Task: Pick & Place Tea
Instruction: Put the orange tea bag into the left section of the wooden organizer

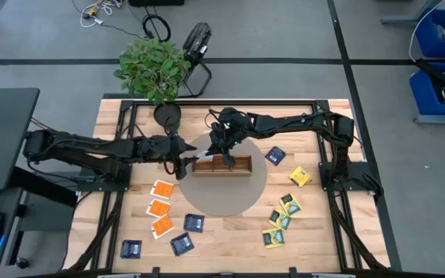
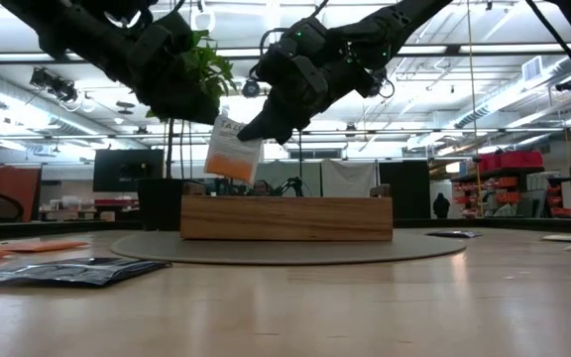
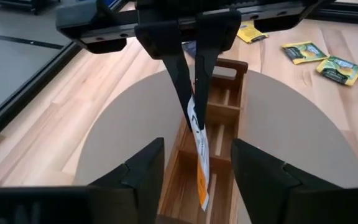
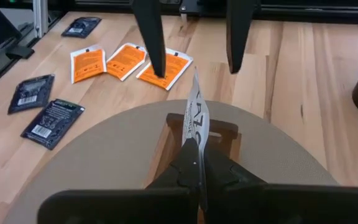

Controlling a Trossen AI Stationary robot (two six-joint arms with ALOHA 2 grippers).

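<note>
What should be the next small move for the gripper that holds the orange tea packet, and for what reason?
Probably the right gripper should hold still so the left one can close on the packet. The right gripper is shut on the orange tea packet, which hangs upright above the left end of the wooden tray, its lower edge just above the rim. The left gripper is open around the packet, so it seems to have let go.

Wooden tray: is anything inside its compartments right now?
The visible compartments of the wooden tray look bare. The right gripper holds an orange tea packet above its left end; that packet and the open left gripper hide the nearest compartment's floor.
</note>
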